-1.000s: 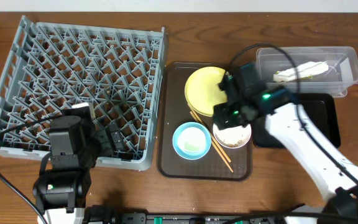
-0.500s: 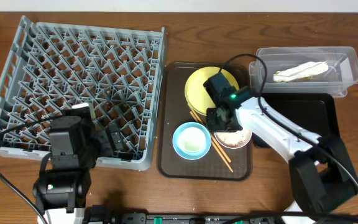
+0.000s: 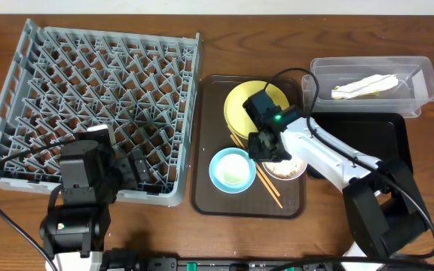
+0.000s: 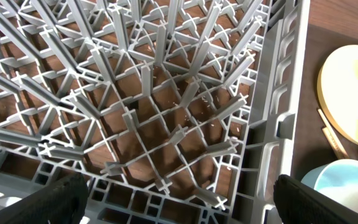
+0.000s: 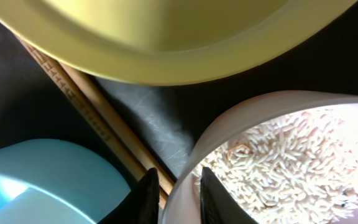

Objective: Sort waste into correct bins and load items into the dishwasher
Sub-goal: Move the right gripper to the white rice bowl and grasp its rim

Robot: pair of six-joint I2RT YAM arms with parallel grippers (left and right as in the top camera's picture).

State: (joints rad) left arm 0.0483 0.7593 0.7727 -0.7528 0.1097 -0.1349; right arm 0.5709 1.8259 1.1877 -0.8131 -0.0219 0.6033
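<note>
We are looking at the white bowl [image 3: 292, 170], which is sitting toward 4 o'clock on the brown tray [image 3: 209, 197]. It is smooth and round, and it is holding a heap of whitish rice grains [image 5: 291, 162]. The right claw [image 5: 179, 199] is pointing straight down at the bowl's 9 o'clock edge. Its dark fingers are set narrow, one outside the wall and one inside, with the rim between them. From there the white right arm is slanting away toward 4 o'clock, with a black cable looping over it.

At 9 o'clock from the bowl, the glossy light blue bowl [image 5: 36, 180] is lying close by. The ridged wooden chopsticks [image 5: 98, 118] are running diagonally between the two bowls and under the edge of the round yellow plate [image 5: 166, 37], which lies at 12 o'clock.

Beyond the tray at 3 o'clock, a flat black tray [image 3: 386, 139] is resting on the wooden bench [image 3: 277, 30]. Just above it is a clear tub [image 3: 428, 84] with a crumpled white napkin [image 3: 364, 86] inside.

At 9 o'clock from the brown tray, the grey plastic rack [image 3: 89, 90] of upright pegs is spreading wide. The left claw [image 4: 191, 202] is hanging over the rack's 5 o'clock corner with its fingers spread wide, holding nothing.
</note>
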